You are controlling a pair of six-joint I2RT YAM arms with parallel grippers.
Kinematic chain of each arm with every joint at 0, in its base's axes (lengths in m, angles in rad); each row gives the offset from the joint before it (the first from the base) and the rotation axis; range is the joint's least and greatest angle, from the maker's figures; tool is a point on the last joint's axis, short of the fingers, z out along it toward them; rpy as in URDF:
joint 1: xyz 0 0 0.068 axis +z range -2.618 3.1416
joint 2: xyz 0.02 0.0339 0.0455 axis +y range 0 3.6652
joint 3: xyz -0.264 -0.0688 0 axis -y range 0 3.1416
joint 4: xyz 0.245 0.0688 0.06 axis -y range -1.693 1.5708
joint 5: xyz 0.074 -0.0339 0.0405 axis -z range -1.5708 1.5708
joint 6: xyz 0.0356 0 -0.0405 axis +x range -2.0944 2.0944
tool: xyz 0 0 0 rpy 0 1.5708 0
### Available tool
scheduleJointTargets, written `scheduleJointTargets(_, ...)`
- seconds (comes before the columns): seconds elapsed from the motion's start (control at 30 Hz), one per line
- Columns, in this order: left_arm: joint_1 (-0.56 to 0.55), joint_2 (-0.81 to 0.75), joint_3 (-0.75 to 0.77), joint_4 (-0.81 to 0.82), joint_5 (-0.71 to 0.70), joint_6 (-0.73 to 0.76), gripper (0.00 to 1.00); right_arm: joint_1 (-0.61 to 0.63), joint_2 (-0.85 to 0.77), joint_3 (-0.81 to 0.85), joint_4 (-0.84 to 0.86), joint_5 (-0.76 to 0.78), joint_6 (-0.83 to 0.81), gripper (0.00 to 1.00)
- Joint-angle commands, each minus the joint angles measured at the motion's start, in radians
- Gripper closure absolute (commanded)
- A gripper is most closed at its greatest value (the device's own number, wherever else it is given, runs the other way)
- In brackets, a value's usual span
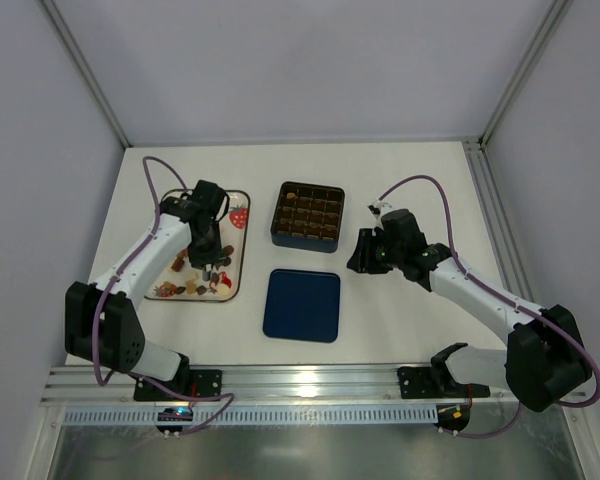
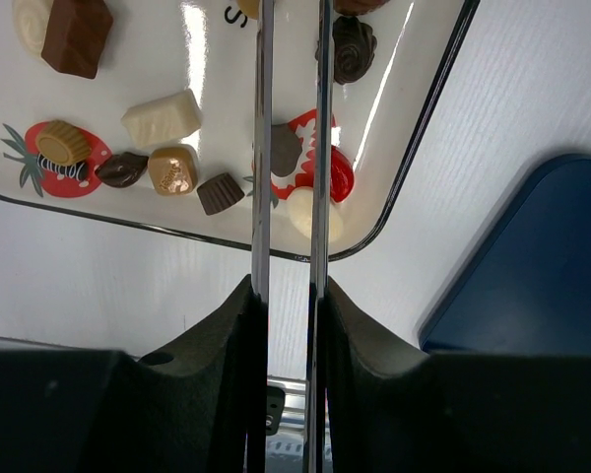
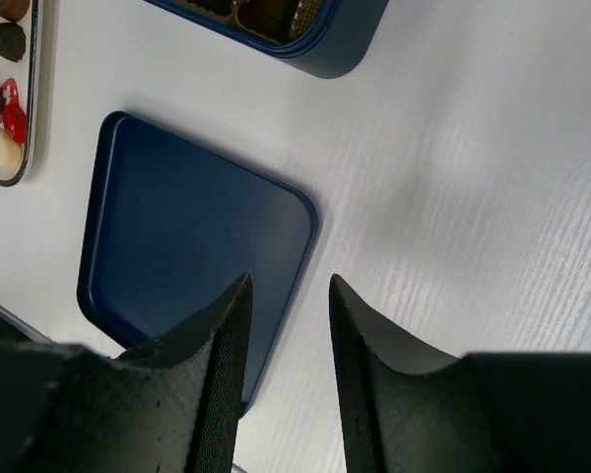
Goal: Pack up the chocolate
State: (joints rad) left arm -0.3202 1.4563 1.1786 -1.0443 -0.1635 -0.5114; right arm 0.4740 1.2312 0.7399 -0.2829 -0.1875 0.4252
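Over the tray (image 2: pixel 227 128), where the chocolate (image 2: pixel 172 169) lies loose, I want one piece centred between the left jaws, a slit apart though I cannot tell if pinching; right jaws hang spread, empty.

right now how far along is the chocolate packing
Done: the lid lies off, in front of the open box; whether any cells are filled I cannot tell. In hand: the left gripper is down over the tray, jaws narrow around one brown piece. Left: several chocolate pieces on the tray, then the lid. The right gripper hovers open and empty.
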Motion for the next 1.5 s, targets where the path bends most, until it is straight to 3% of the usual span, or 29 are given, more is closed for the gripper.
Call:
scheduleJointTargets(0.0, 0.006, -0.013, 0.009, 0.007, 0.001, 0.017, 0.76, -0.002, 0.002, -0.004, 0.045, -0.012, 0.01, 0.61)
scheduleJointTargets(0.17, 0.006, -0.028, 0.059, -0.036, 0.019, 0.024, 0.82, -0.002, -0.001, 0.003, 0.041, -0.009, 0.01, 0.61)
scheduleJointTargets(0.57, -0.046, -0.034, 0.242, -0.112, 0.047, 0.013, 0.83, -0.003, -0.006, 0.027, 0.021, 0.009, 0.004, 0.61)
scheduleJointTargets(0.8, -0.166, 0.15, 0.501, -0.106, 0.051, -0.012, 0.83, -0.006, -0.028, 0.056, -0.025, 0.043, -0.008, 0.61)
scheduleJointTargets(1.1, -0.272, 0.515, 0.915, -0.106, 0.071, -0.013, 0.83, -0.029, -0.098, 0.062, -0.108, 0.077, -0.02, 0.61)
scheduleJointTargets(1.47, -0.286, 0.658, 0.984, -0.094, 0.098, -0.016, 0.81, -0.041, -0.133, 0.055, -0.134, 0.088, -0.022, 0.61)
